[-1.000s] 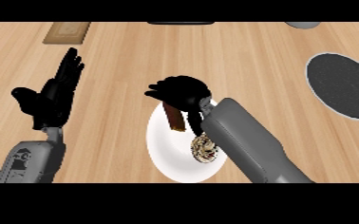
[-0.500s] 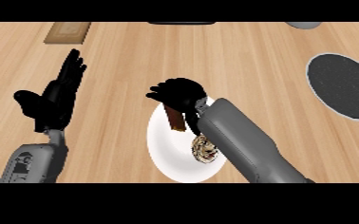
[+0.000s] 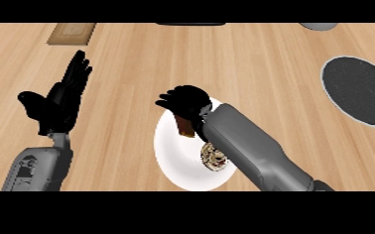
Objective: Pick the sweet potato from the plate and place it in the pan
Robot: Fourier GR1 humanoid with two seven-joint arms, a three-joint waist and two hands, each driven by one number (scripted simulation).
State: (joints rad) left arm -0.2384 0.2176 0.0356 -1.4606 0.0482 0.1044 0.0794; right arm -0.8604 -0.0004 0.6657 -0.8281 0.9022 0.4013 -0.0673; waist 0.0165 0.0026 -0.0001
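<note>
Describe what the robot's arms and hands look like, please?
Both forearms are smooth grey casings, rounded like thick tubes. Each ends in a black hand with fingers and a thumb: left hand, right hand. The left forearm's casing shows small dark fittings near the bottom edge. No cables or sleeves show.

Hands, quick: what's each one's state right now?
Left hand: open, fingers straight, holding nothing.
Right hand: shut on the sweet potato, above the plate.

A kitchen, to judge by the light wood-grain desk (image 3: pixel 219 59) carrying cookware and tableware: a white plate (image 3: pixel 172 151) with food, a dark round pan (image 3: pixel 351 91) at the right edge, and a wooden board (image 3: pixel 71 32) at the far left.
</note>
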